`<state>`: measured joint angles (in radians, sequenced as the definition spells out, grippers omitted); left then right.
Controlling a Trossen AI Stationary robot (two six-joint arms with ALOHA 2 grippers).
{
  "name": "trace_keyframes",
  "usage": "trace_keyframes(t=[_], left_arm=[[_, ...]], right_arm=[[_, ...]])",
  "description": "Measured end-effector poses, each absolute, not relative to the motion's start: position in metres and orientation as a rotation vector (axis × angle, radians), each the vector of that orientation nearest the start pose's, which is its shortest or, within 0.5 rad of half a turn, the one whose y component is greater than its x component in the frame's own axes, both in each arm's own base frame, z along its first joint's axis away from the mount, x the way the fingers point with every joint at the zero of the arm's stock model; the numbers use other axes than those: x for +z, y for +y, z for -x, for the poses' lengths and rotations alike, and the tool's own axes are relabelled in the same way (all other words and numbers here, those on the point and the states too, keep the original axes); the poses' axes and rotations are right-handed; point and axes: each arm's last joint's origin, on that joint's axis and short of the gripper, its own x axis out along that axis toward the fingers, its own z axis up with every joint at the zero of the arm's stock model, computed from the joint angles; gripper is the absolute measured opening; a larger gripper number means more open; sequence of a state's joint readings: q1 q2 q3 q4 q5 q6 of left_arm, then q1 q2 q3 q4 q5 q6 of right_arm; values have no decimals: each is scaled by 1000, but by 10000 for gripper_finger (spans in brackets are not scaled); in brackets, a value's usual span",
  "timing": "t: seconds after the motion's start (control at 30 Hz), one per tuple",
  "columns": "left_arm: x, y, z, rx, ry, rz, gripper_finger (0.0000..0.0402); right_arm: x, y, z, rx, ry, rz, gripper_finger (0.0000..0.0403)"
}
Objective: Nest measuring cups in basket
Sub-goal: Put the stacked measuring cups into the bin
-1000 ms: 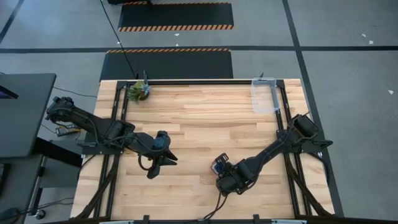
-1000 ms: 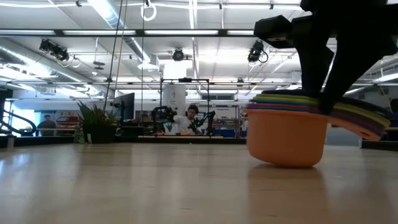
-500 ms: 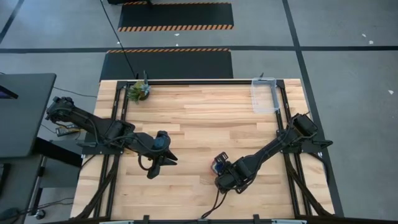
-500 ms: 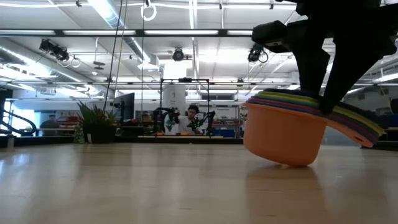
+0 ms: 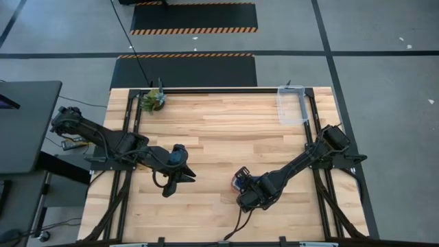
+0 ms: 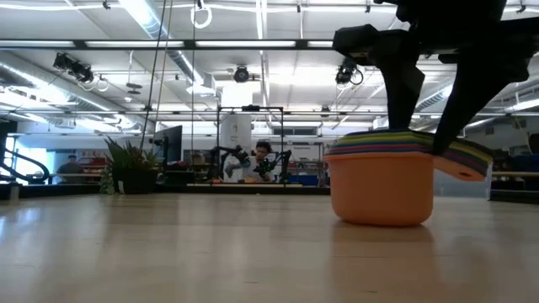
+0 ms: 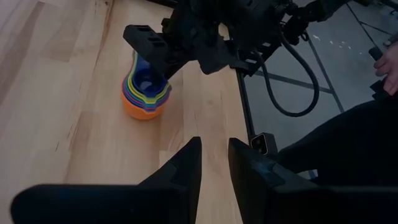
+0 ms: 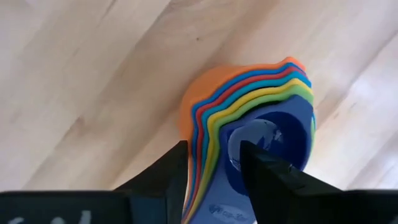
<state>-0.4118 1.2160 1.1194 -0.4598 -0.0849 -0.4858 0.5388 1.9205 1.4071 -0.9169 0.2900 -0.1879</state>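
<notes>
From the high view, my right pincer (image 5: 241, 184) sits low over the near-middle of the counter (image 5: 226, 130), right on top of the measuring cups (image 5: 239, 181), which show only as a speck of blue under it. The right arm reaches in from the counter's right edge, stretched long and angled down. The basket (image 5: 291, 104) is well apart, at the far right corner and with nothing in it that I can see, so I judge the stack has yet to be carried there. My left pincer (image 5: 180, 173) waits over the left half of the counter, its arm folded. A small potted plant (image 5: 153, 99) stands at the far left corner.

In the low view the measuring cups (image 6: 383, 181) stand flat and upright on the counter, orange outermost, the rest nested inside with their handles fanned to one side. The right pincer's two fingers (image 6: 402, 80) come down from above onto the rims and handles, spread to either side.

The left wrist view shows the left pincer (image 7: 214, 163) with a narrow gap and nothing between the fingers, looking across at the nested stack (image 7: 145, 93) with the right arm bent over it.

In the right wrist view the right pincer (image 8: 214, 168) straddles the fanned handles, fingers apart; whether they press on the handles or stand just clear I cannot tell. I read it as letting go of the handles to leave all the cups on the counter.
</notes>
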Motion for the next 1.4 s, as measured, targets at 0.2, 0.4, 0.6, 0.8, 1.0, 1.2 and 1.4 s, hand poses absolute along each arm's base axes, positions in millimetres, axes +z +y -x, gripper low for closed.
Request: trace_keyframes(t=[0.2,0.4,0.6,0.8,1.0,1.2,1.4], left_arm=[[336,-102,-239,-179,605,332,87],[336,-102,-239,-187,602,305,87],[336,-102,-239,-186,603,312,87],[336,-102,-239,-187,602,307,87],[336,-102,-239,-187,602,308,87],[336,-102,-239,-187,601,308,87],[336,-102,-239,-187,601,308,87]], right_arm=[[199,183,-316,361,1351,736,152],[209,190,-313,362,1361,742,152],[214,196,-308,324,1383,697,153],[215,199,-306,294,1407,569,152],[214,202,-301,325,1431,578,152],[214,209,-294,314,1436,605,152],[215,219,-284,278,1421,672,152]])
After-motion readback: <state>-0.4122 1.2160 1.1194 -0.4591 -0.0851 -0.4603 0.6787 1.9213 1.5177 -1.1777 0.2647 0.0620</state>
